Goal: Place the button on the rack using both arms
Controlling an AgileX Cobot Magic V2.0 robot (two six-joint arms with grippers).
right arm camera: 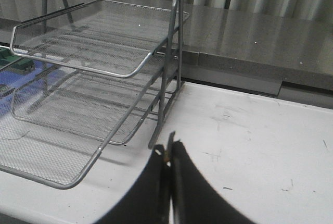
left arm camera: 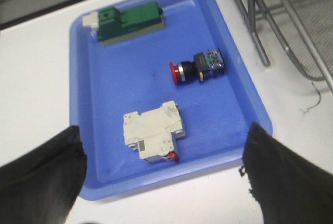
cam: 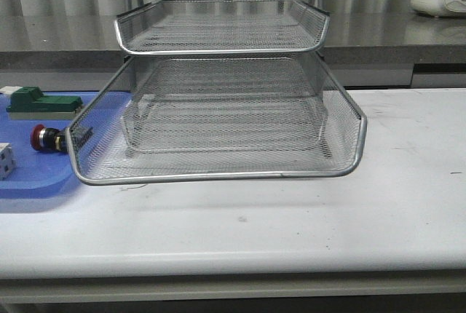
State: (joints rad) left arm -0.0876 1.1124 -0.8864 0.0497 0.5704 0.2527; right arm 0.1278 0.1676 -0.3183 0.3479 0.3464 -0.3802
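both fingers of the left end effector [left arm camera: 164, 182] spread wide, empty, button [left arm camera: 196, 68] lying beyond them; right end effector [right arm camera: 170, 156] closed, empty.

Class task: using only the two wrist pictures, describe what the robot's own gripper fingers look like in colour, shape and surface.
Left gripper: two broad matte black fingers, blurred, with slightly ragged edges, as if padded or wrapped. Right gripper: two black fingers that taper from wide bases to thin tips, smoother in outline, with a small pale fleck near the tips. No cables, markings or arm links show in any view.
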